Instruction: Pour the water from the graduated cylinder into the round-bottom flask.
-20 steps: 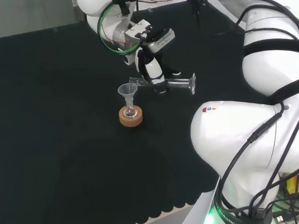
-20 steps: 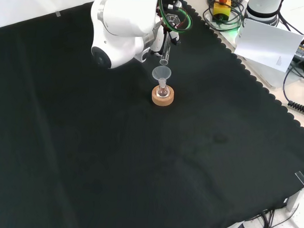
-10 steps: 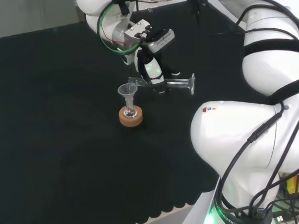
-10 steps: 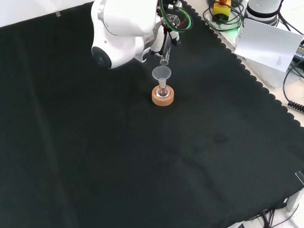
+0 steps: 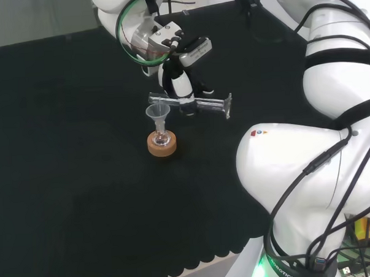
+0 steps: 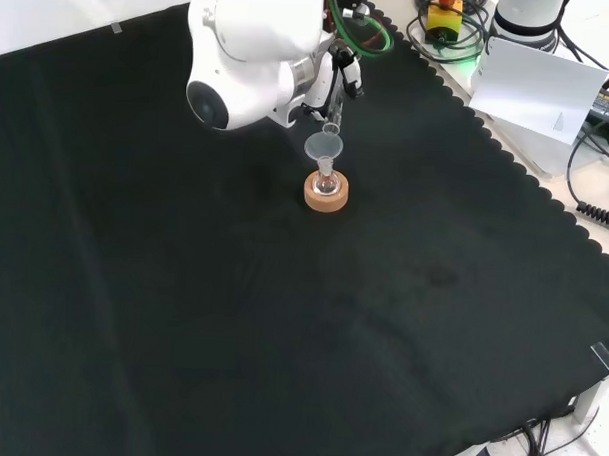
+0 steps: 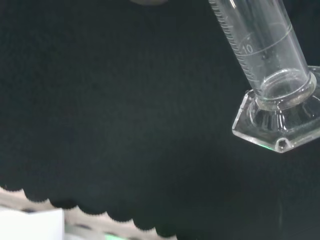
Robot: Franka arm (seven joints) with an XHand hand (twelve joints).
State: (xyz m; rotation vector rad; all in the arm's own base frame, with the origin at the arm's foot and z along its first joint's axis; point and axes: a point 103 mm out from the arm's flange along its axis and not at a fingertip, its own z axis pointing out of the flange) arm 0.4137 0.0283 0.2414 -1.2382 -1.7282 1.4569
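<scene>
- Black cloth covers the worktop (image 5: 64, 180), scalloped along its near edge.
- Grasped by the robot hand (image 5: 181, 89), the graduated cylinder (image 5: 192, 103) lies almost level, its mouth just over the funnel (image 5: 157, 113).
- Directly below that mouth, the round-bottom flask (image 5: 162, 139) sits in its cork ring (image 5: 162, 147), funnel in its neck.
- Judging by the tilt, pouring is underway or nearly done; righting the cylinder remains.
- Wrist view alone shows the cylinder's scale marks; front view shows the mouth (image 6: 332, 128) meeting the funnel.

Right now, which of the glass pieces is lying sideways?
The cylinder, held in the hand, lies about level above the cloth. The funnel and the flask under it stand upright on the cork ring.
</scene>
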